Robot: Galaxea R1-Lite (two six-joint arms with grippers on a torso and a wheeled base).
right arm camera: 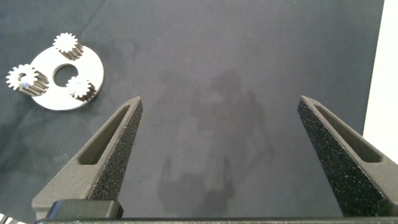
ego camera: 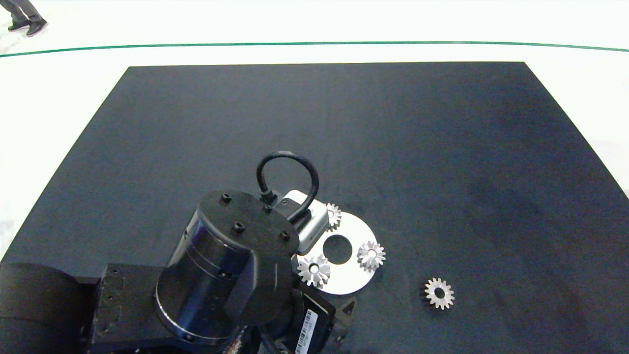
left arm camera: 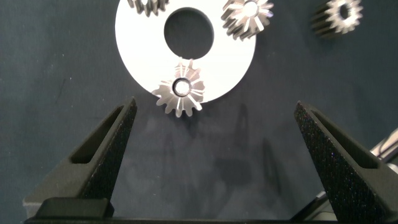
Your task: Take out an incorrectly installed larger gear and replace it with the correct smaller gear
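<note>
I'm hovering my left gripper [left arm camera: 211, 155], jaws wide open, by the big gear [left arm camera: 180, 94] at the plate's [left arm camera: 140, 37] 7 o'clock. Gotta centre, then drop straight. Right gripper [right arm camera: 219, 152] is idling open too.

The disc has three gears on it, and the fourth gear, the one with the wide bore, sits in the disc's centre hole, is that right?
Not quite. The disc does carry three gears, but its centre hole is empty. The head view shows the wide-bore gear lying on the dark mat, off the disc and apart from it. The left wrist view also shows it off the disc.
</note>
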